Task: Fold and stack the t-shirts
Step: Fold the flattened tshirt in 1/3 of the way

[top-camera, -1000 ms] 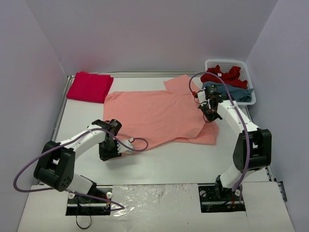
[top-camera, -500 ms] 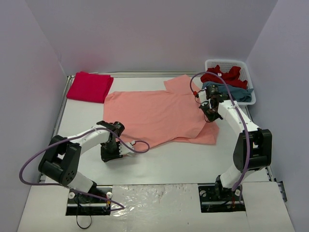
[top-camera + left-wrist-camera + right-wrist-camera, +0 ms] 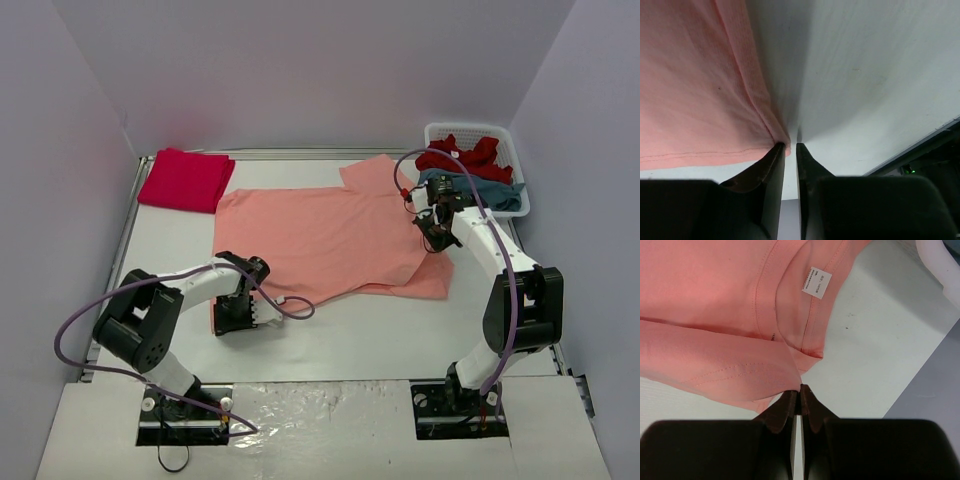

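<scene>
Since the earlier frame, the left arm has drawn its elbow in toward its base. The left pincer (image 3: 790,146) has shifted a little nearer along the tabletop (image 3: 380,330), at the near left corner of the salmon shirt (image 3: 330,240), and its jaws have narrowed. The right arm and the shirt's outline show no visible change.

**Pincer state**
- Left pincer: the jaws stand a thin slit apart. In the left wrist view, the hem corner of the salmon shirt runs up to one fingertip (image 3: 779,150). Whether cloth lies inside the slit cannot be told.
- Right pincer (image 3: 800,386): the jaws are pressed together, pinching a raised fold of the salmon shirt just beside the collar (image 3: 790,305). The white label (image 3: 816,282) lies face up inside the neckline.

**Location of the garments**
- The salmon shirt lies spread flat across the middle of the tabletop, collar end toward the right arm.
- A folded red shirt (image 3: 185,180) sits at the far left corner, right next to the salmon shirt.
- A crumpled red shirt (image 3: 465,158) and a blue shirt (image 3: 480,192) are in the white basket (image 3: 470,128) at the far right.

**Significance for the task**
The left side appears to be completing its grasp of the hem corner while the right side already holds the collar end. With both ends secured, a lengthwise fold becomes possible. One shirt appears finished, one is in progress, and two remain in the basket. If the left jaws close short of the hem, the corner will stay on the tabletop.
</scene>
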Robot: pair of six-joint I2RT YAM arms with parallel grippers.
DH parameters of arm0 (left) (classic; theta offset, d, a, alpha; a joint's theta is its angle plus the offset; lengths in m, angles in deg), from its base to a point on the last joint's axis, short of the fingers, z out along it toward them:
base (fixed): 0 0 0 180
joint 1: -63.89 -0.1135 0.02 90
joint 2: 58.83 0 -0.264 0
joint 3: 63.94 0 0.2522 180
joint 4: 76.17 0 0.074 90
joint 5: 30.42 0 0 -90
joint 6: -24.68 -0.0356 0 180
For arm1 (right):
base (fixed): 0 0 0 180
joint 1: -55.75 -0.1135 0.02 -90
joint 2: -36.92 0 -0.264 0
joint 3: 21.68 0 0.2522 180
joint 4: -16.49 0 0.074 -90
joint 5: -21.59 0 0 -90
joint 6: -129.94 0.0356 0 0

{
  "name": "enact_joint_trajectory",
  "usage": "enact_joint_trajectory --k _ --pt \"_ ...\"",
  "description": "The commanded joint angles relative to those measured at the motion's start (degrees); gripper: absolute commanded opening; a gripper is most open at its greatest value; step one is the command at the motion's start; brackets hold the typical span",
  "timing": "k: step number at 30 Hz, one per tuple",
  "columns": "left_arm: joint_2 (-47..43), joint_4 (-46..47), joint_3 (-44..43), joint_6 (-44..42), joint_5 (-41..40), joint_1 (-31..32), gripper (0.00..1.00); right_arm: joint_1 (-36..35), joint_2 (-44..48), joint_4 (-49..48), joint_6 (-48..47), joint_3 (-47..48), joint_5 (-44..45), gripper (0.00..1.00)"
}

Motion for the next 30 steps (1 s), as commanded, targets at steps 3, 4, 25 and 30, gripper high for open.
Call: enact_joint_trajectory --k 3,4,25,30 --pt "1.1 -1.6 -1.1 3.2 -1.8 3.1 0.12 0.6 2.1 1.3 -0.6 1.3 0.7 0.0" --pt "1.2 -1.7 -1.3 3.6 -2.0 3.4 0.08 0.6 2.2 1.3 -0.6 1.3 0.7 0.0" --pt "-6.3 -3.0 -3.4 6.8 -5.0 5.6 0.02 0.8 4.2 1.2 -1.2 0.2 0.3 0.0" --pt "-8.6 -4.1 -4.8 7.0 -5.0 5.6 0.02 0.8 4.9 1.3 -1.1 -0.4 -0.3 0.0"
